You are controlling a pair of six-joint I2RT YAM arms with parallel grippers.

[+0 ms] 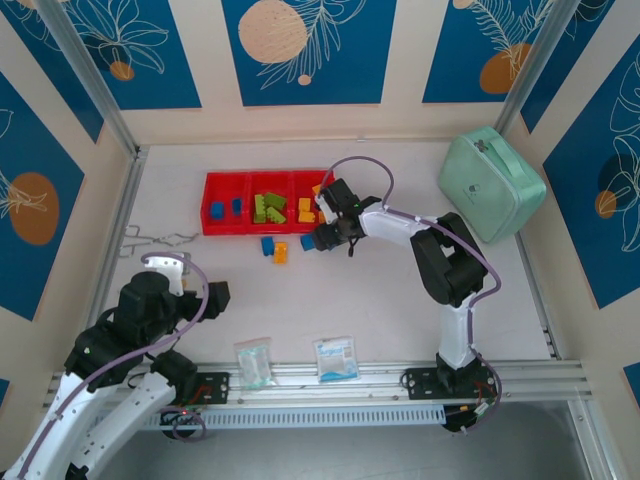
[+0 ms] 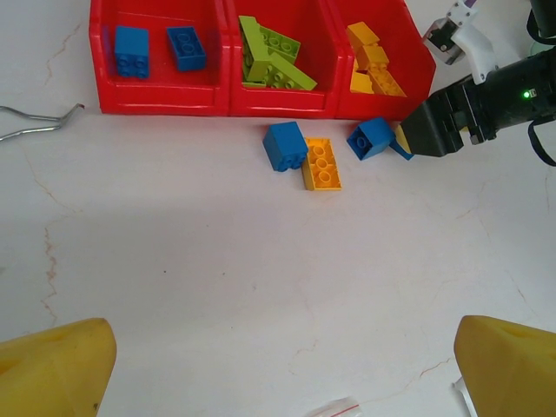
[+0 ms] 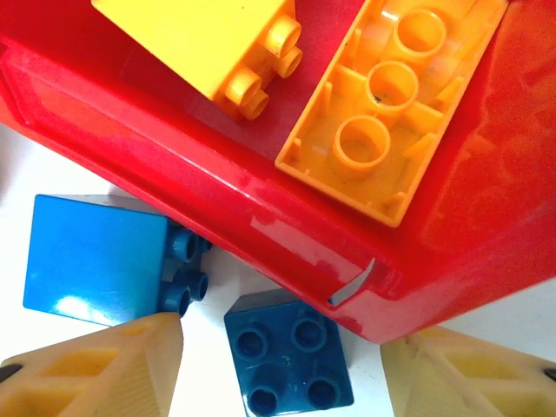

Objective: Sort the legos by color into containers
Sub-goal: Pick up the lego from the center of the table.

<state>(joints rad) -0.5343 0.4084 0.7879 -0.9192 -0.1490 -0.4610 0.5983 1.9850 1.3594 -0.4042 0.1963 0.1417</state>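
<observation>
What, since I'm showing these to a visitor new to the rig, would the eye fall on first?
The long red tray at the far side of the table stands out, with blue, green and orange-yellow bricks in its left, middle and right compartments. Just in front of its right end the right tool straddles a small blue brick on the table, jaws apart. A mint green case sits at the far right.

Robot lab work cell. White tabletop [image 1: 330, 300] walled on three sides by beige boards [image 1: 330, 122] bearing blue leaf-print panels [image 1: 345, 70], upper frame; aluminium posts [image 1: 88, 75] in both upper corners; left arm [image 1: 140, 310] and right arm [image 1: 445, 265] bolted to slotted rail [image 1: 400, 372], bottom edge.
</observation>
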